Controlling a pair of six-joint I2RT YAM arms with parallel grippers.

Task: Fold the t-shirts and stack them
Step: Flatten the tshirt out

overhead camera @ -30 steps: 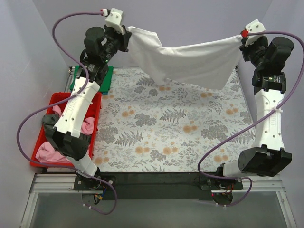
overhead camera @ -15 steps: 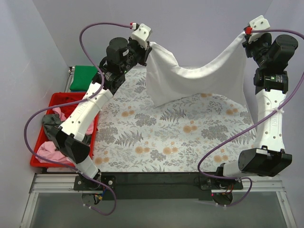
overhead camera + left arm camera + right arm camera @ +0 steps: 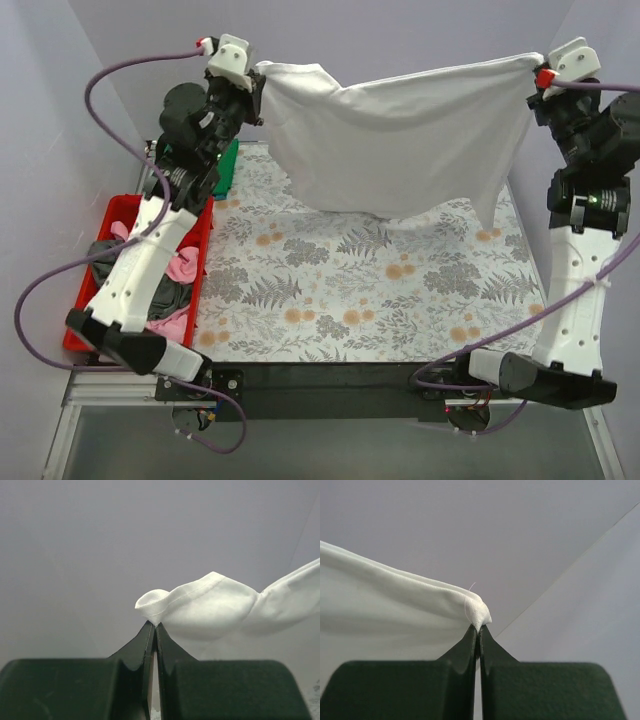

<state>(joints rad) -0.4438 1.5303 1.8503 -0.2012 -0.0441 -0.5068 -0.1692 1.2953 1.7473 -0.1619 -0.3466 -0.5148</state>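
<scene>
The large white t-shirt [image 3: 400, 140] hangs stretched in the air between both arms, above the far half of the table. My left gripper [image 3: 258, 72] is shut on its left corner; the left wrist view shows the hem [image 3: 200, 605] pinched at the closed fingertips [image 3: 153, 626]. My right gripper [image 3: 538, 66] is shut on the right corner; the right wrist view shows the cloth [image 3: 395, 605] pinched at the fingertips [image 3: 479, 628]. A green t-shirt [image 3: 228, 165] lies folded at the far left, partly behind the left arm. Pink [image 3: 182, 270] and grey [image 3: 165, 295] t-shirts lie in the red bin [image 3: 115, 215].
The grey floral-patterned cloth [image 3: 350, 290] covers the table under the hanging shirt. The red bin stands along the left edge. Grey walls close the back and both sides. The left arm leans over the bin.
Both grippers have moved apart and up. The white t-shirt, sagging low in the middle half a second ago, is now pulled out wide and hangs higher.
</scene>
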